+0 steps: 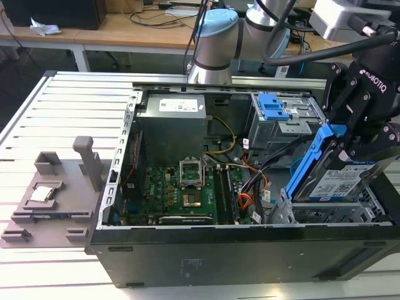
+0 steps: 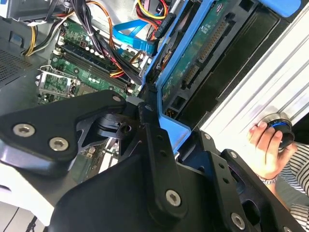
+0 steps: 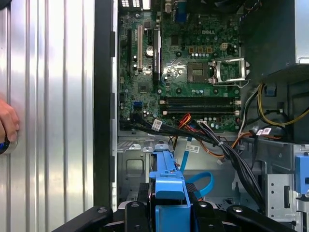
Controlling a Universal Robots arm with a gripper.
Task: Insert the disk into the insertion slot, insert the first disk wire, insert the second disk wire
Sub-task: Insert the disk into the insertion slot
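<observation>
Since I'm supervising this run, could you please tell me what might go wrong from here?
The silver-grey hard drive in its bright blue plastic carrier hangs tilted in the black gripper over the silver perforated drive cage; it may jam on the edge.
The glossy light-blue cable loops beside the cage and could get pinched.
A person's hand rests on the ribbed metal table beside the black computer case and could be struck.
</observation>
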